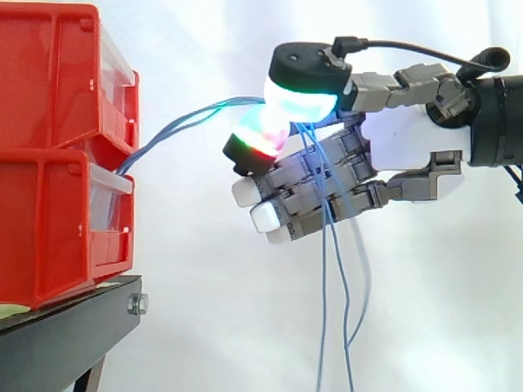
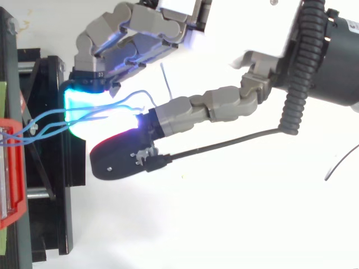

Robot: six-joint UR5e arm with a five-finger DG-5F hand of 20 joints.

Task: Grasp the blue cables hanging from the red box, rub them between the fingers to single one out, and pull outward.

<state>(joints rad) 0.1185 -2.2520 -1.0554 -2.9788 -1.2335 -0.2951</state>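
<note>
Progress: past the grasp, seemingly at the rubbing step, short of the pull. Fingers (image 1: pixel 261 135) curled and clamped on the blue cables (image 1: pixel 176 122), pinching them between two glowing pads of the hand (image 1: pixel 404 151), near the red box (image 1: pixel 49 147) but clear of it.

Cable run, as seen from the side: out of the box front between the upper and lower bins, up in a shallow arc to the pinch, then draped over the curled fingers and hanging loose below.

From above, several strands going into the pinch together, slightly fanned and crossing. Hard to tell whether any single one is separated; probably not. Gently curved and wavy between box and hand rather than taut, so likely no real outward pull so far.

Left to do, on this reading: rolling the bundle between the pads to isolate one strand, keeping hold of that one alone, then drawing it outward, away from the box.
</note>
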